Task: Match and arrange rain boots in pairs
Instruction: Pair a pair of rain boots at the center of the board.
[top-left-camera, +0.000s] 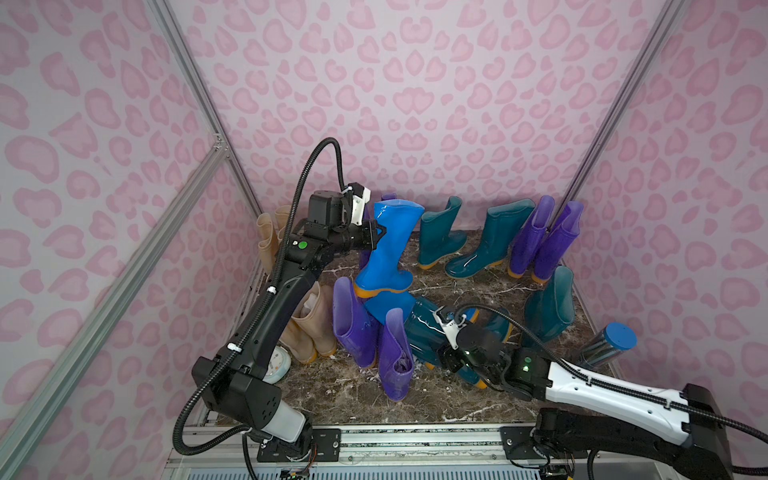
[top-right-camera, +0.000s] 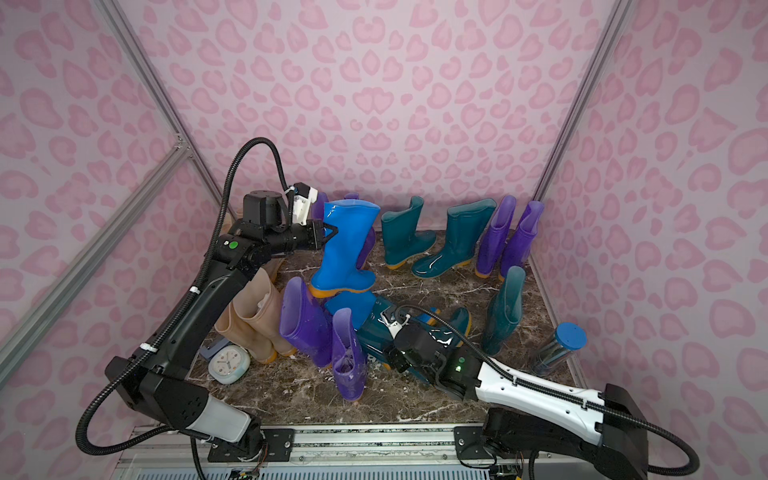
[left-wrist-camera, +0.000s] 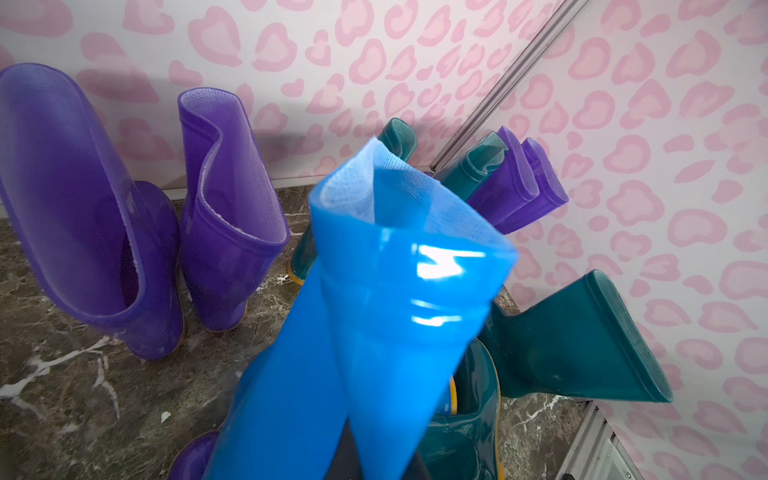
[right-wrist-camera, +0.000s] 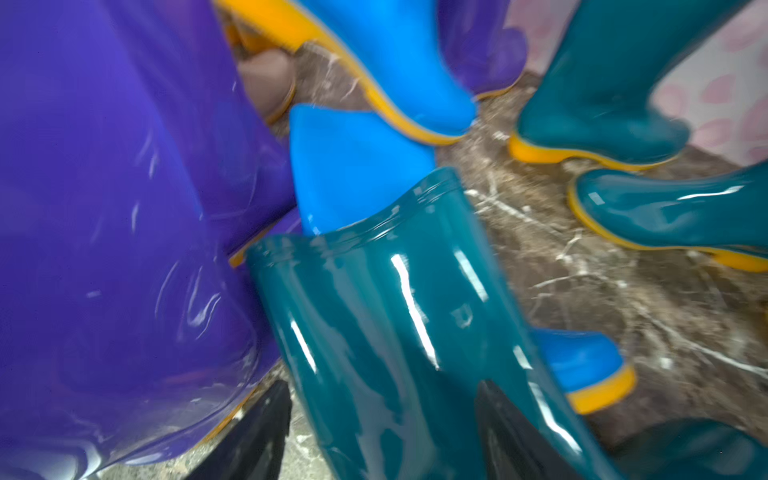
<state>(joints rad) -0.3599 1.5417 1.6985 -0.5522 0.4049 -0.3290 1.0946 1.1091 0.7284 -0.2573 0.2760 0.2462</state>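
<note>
My left gripper (top-left-camera: 376, 232) is shut on the shaft of a bright blue rain boot (top-left-camera: 388, 249), holding it upright above the pile; that shaft (left-wrist-camera: 395, 291) fills the left wrist view and hides the jaws. A second blue boot (top-left-camera: 388, 305) lies beneath a fallen dark teal boot (right-wrist-camera: 395, 332). My right gripper (right-wrist-camera: 386, 436) is open, its fingers (right-wrist-camera: 257, 436) astride that teal shaft, with floor showing beside one finger. Two purple boots (top-left-camera: 353, 328) stand beside it. Beige boots (top-left-camera: 316, 324) stand at the left, and teal (top-left-camera: 440, 232) and purple (top-left-camera: 544, 241) pairs at the back.
A pale alarm clock (top-right-camera: 228, 363) lies at the front left by my left arm. A clear cylinder with a blue cap (top-left-camera: 611, 345) lies at the right wall. One teal boot (top-left-camera: 550, 307) leans at the right. Pink patterned walls close in on three sides of the marble floor (top-left-camera: 457, 399).
</note>
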